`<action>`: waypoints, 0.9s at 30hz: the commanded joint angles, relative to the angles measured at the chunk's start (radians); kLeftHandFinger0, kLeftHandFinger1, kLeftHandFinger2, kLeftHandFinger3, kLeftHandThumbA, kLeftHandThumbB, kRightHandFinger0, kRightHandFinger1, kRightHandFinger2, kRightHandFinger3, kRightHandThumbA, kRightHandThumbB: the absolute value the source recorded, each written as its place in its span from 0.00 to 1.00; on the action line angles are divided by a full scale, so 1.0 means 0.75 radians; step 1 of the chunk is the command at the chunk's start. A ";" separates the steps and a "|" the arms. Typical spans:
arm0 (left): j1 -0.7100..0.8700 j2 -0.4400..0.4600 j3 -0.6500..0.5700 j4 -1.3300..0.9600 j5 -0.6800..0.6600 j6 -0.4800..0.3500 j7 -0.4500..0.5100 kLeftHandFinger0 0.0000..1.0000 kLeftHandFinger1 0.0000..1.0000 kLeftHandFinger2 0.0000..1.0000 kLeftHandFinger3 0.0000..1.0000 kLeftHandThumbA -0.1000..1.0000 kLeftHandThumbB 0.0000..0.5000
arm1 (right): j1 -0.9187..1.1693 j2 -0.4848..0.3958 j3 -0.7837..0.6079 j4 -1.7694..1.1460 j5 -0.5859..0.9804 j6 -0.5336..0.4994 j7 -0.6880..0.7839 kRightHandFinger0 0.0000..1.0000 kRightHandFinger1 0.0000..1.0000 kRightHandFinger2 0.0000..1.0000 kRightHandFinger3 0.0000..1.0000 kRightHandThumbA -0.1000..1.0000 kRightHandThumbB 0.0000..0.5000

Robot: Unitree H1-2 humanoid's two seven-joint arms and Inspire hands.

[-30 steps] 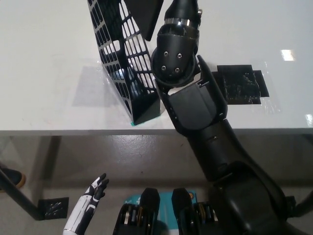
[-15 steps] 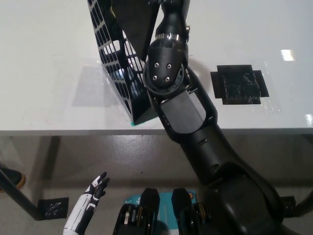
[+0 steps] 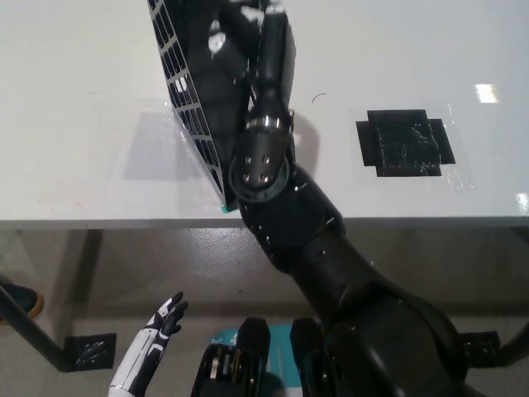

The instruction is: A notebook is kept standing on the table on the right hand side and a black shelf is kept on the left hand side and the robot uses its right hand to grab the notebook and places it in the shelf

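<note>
The black mesh shelf (image 3: 186, 107) stands tilted on the white table (image 3: 83, 99), left of centre. My black right arm reaches up from the bottom right, and its hand (image 3: 240, 25) is inside the shelf at the top edge of the picture. The dark notebook (image 3: 216, 78) lies against the mesh wall inside the shelf, with the right hand shut on its upper part. Black on black hides the exact grip. My white left hand (image 3: 157, 335) rests open at the lower left, below the table's level.
A patch of black tape (image 3: 405, 142) marks the table right of the arm. The table's front edge (image 3: 99, 222) runs across the middle. Under it are a dark table leg with a foot plate (image 3: 89, 351) and a shoe (image 3: 18, 299) at the left.
My right arm has swung left and down, carrying the notebook from above the shelf's right side down into the shelf. The left hand has stayed where it was.
</note>
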 commanded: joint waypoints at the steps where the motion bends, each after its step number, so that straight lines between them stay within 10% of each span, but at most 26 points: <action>1: -0.012 0.013 -0.013 -0.045 0.001 0.000 -0.019 1.00 1.00 1.00 1.00 1.00 0.39 | -0.121 0.008 0.037 0.020 0.048 -0.197 0.109 0.74 0.92 1.00 1.00 0.61 0.49; 2: -0.011 0.014 -0.011 -0.048 -0.001 0.001 -0.018 1.00 1.00 1.00 1.00 1.00 0.40 | -0.120 0.003 0.052 0.019 0.053 -0.198 0.170 1.00 1.00 1.00 1.00 0.72 0.54; 6: -0.013 0.017 -0.009 -0.047 0.000 -0.002 -0.014 1.00 1.00 1.00 1.00 1.00 0.38 | -0.125 -0.016 0.090 -0.012 0.048 -0.158 0.274 1.00 1.00 1.00 1.00 1.00 0.73; 21: -0.006 0.021 -0.008 -0.029 -0.003 -0.027 -0.015 1.00 1.00 1.00 1.00 1.00 0.26 | -0.053 -0.145 0.170 -0.664 -0.003 0.056 0.367 1.00 1.00 1.00 1.00 1.00 0.76; 27: -0.022 0.027 -0.003 -0.030 0.042 -0.007 0.015 1.00 1.00 1.00 1.00 1.00 0.35 | -0.002 -0.324 0.162 -1.273 -0.029 0.290 0.571 1.00 1.00 1.00 1.00 1.00 0.75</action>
